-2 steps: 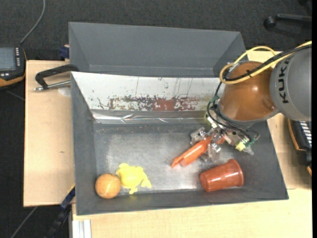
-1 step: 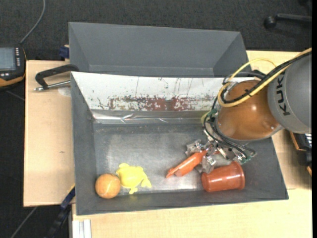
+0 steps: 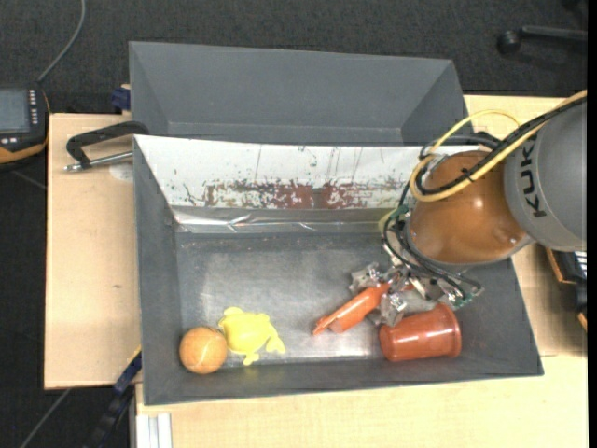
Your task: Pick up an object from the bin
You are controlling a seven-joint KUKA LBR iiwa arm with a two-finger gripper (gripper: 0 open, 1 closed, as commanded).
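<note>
Apparently the gripper (image 3: 387,292) meets an orange carrot (image 3: 345,314); jaws' state unclear; arm (image 3: 550,189) reads "KU".

Down in the near-left corner of the bin (image 3: 280,91) sits an orange ball (image 3: 202,350), and a lumpy yellow toy (image 3: 249,334) is touching it on the side toward the middle. Near-right, a red cup (image 3: 420,336) lies tipped on its side. Outside there's dark carpet (image 3: 280,7), a black cable (image 3: 75,7) curving across it at upper left, and a black device (image 3: 19,115) at the left edge.
</note>
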